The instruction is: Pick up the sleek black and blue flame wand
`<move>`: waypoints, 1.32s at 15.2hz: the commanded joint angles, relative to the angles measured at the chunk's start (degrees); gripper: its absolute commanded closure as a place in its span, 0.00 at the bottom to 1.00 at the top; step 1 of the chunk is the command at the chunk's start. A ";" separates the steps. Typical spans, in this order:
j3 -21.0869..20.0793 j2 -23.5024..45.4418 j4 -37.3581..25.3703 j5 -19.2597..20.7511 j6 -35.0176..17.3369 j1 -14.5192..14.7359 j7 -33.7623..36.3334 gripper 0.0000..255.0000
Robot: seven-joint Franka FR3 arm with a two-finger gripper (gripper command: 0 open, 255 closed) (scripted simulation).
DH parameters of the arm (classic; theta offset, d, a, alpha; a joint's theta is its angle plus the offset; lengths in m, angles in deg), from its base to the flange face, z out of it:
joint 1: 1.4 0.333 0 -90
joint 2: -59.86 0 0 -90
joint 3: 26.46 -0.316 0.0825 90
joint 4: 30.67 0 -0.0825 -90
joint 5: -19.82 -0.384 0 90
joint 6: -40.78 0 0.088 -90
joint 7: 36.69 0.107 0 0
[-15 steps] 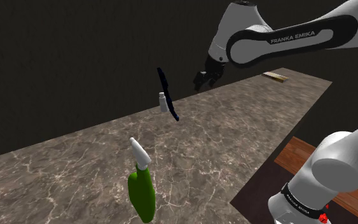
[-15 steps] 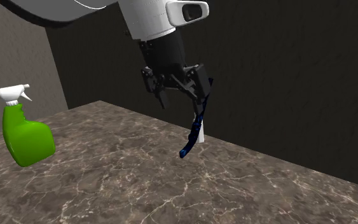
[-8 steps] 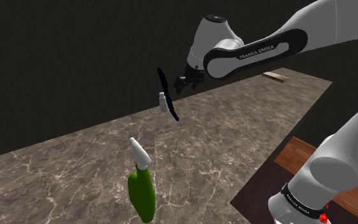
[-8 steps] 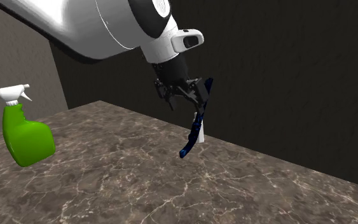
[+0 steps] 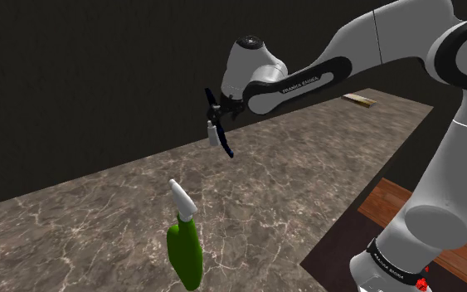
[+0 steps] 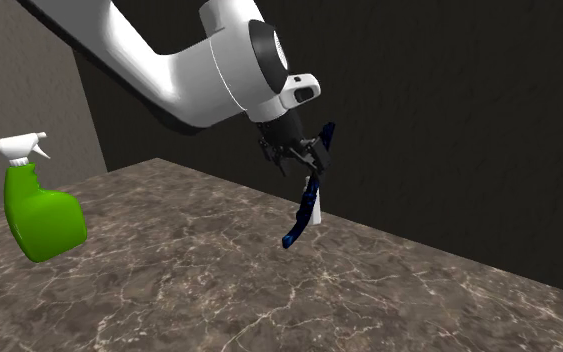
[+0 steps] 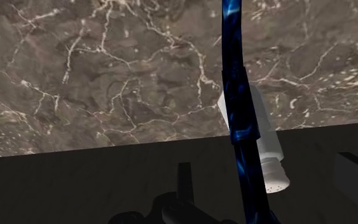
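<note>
Though claw [image 6: 297, 157] gapes wide, flame wand [image 7: 238, 95] sits between fingers [image 7: 184, 181], touching neither.

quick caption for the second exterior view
Open gripper at the top of a tilted black and blue flame wand beside a white shaker on a marble counter

Dark, white-veined marble counter [image 5: 306, 174]. Near its front edge, a green spray bottle [image 5: 185, 249] with a white trigger head. Farther back, a small white shaker [image 5: 213, 137], with the black-and-blue flame wand [image 5: 226, 148] propped steeply against it, lower tip on the stone. At the far end, a flat wooden strip [image 5: 358, 99].
</note>
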 commanded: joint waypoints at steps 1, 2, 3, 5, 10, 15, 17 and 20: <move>0.25 1.06 0.16 1.38 -1.05 0.24 1.40 0.00; 0.37 1.42 0.45 1.90 -1.61 0.30 1.92 0.00; 0.51 1.80 0.73 2.44 -2.16 0.37 2.45 0.00; 0.79 2.59 1.24 3.55 -3.25 0.51 3.53 0.00; 0.89 2.75 1.43 3.81 -3.58 0.52 3.76 1.00; 0.89 2.75 1.43 3.81 -3.57 0.52 3.76 1.00; 0.89 2.82 1.38 3.87 -3.56 0.57 3.84 1.00; 0.44 1.64 0.61 2.21 -1.93 0.33 2.22 1.00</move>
